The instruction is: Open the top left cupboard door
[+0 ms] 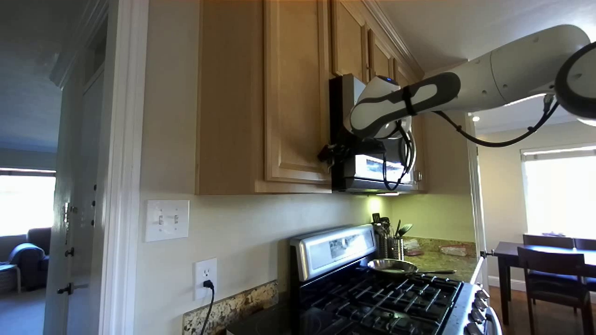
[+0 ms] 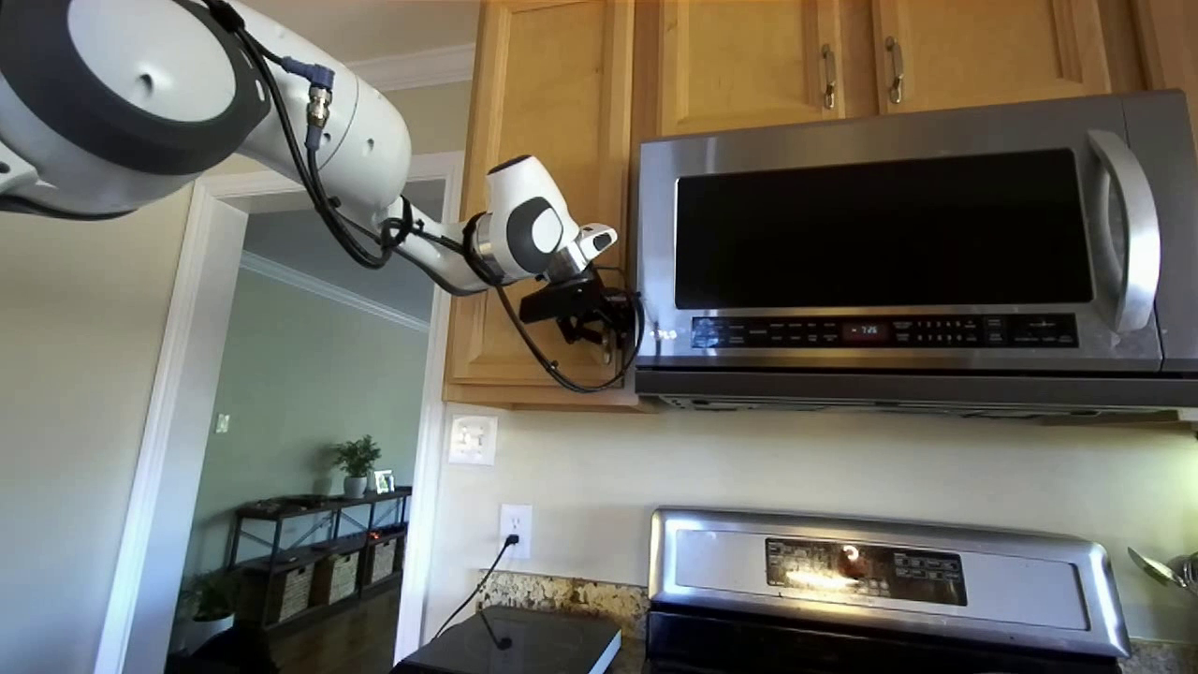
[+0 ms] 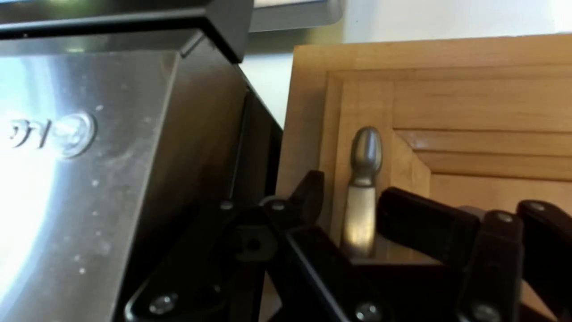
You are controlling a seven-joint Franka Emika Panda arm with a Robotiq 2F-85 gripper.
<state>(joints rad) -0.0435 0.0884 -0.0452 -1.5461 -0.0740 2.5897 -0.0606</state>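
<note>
Poised with the tool (image 3: 351, 199) at the lower corner of the top left cupboard door (image 3: 482, 98), closed and hung just left of the stainless-steel microwave (image 2: 880, 234) in both exterior views. In the wrist view, standing with fingers (image 3: 426, 226) partway apart, astride the upright metal pull handle (image 3: 364, 192). Not clamped on it: leaving bare wood between handle and one fingertip, with the other fingertip right beside the metal, too close to tell whether touching. Near the microwave's side wall as well, again with contact unclear.

As for that handle, plain to its rounded end in the wrist view, but largely covered by the tool in both exterior views. In an exterior view, looking past it to a frying pan (image 1: 392, 266) on the gas range (image 1: 316, 253), a canister of cooking utensils (image 1: 396, 250) behind, and dark dining chairs (image 1: 551, 263) at far right. In an exterior view, facing instead the microwave's full black window, the bar handles (image 2: 829, 80) on the short cabinet doors (image 2: 749, 65) above, and, at lower left, a potted plant (image 2: 356, 459) over woven baskets (image 2: 335, 573).
</note>
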